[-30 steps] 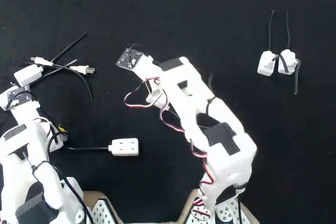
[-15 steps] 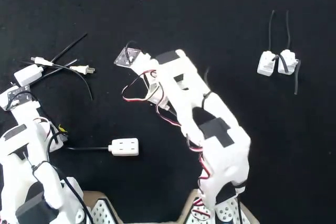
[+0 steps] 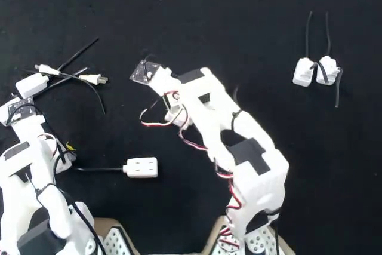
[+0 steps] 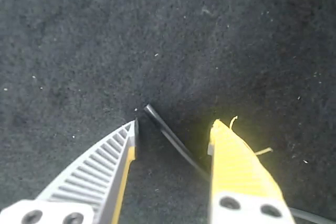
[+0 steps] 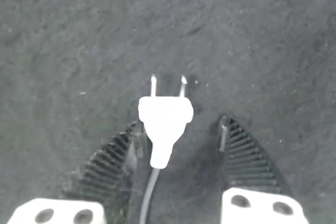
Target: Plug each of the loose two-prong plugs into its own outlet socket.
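High view: right arm point(image 3: 239, 141) has drawn back slightly, end effector point(image 5: 178, 124) wide around a plug point(image 5: 165, 115).

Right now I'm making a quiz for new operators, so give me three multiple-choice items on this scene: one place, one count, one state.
1. The white plug lies: A between the fingers of the right hand; B outside both fingers; C on top of one finger.
2. Its prongs number: A one; B two; C three.
3. The left hand is: A shut on a plug; B shut, empty; C open around a black cable.
Answers: 1 A, a finger shows on each side of it; 2 B, two metal prongs stick out; 3 C, the cable runs through the gap between its spread fingers.
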Robot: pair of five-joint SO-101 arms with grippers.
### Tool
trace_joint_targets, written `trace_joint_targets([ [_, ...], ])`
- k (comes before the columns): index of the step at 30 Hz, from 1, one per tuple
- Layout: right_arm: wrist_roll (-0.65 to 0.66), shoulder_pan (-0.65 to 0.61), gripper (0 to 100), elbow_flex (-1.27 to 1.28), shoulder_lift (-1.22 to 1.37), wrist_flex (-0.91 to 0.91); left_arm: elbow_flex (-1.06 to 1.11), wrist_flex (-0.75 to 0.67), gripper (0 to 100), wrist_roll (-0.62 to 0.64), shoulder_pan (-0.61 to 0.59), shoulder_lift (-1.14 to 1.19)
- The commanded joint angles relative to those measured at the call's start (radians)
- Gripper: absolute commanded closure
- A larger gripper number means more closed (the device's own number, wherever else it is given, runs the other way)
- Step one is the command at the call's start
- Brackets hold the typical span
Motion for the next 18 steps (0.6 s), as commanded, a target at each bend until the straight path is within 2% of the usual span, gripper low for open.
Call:
trace_joint_targets([
  [1,0.006,-0.018,77.7,0.001,0.004,-0.025,-0.002,-0.026,78,0.009,0.001,-0.011],
  [3,0.008,-0.017,81.8,0.001,0.013,-0.025,-0.002,-0.026,78,0.009,0.001,-0.011],
  [6,0.005,-0.009,98.8,0.002,-0.001,-0.018,-0.002,-0.026,78,0.009,0.001,-0.011],
  [13,-0.002,0.044,98.8,0.039,-0.246,0.1,-0.002,-0.026,78,0.009,0.001,-0.011],
  [18,-0.003,-0.006,98.8,0.2,-0.529,0.117,-0.004,-0.026,78,0.009,0.005,-0.011],
])
